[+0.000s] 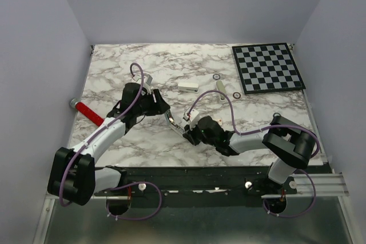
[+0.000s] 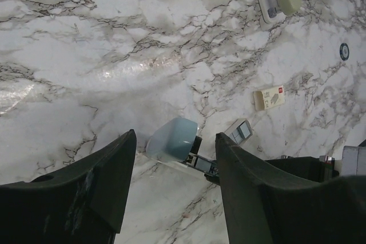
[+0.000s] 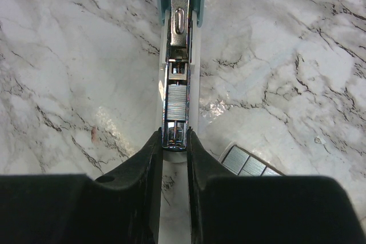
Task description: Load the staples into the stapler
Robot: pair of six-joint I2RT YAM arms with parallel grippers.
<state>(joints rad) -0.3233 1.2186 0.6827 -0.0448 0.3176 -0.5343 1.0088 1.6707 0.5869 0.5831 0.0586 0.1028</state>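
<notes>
Two end effectors are sitting at the stapler (image 1: 171, 119) mid-counter (image 3: 68, 55). R end effector (image 3: 174, 136) is pinching the near end of the stapler's open metal rail (image 3: 178, 27), fingers (image 3: 146, 158) closed tight against both sides. L end effector (image 2: 174, 134) is hanging w/ its fingers spread wide, straddling the stapler's pale blue cap (image 2: 170, 141) w/o touching it, holding nothing. Staples (image 3: 250, 163), a small grey strip, are lying flat on the counter just beside the R fingers, apart from the stapler. A silvery ribbed block (image 3: 175, 104) is sitting inside the rail. Small white box (image 2: 270, 98) is lying near the strip, farther out
</notes>
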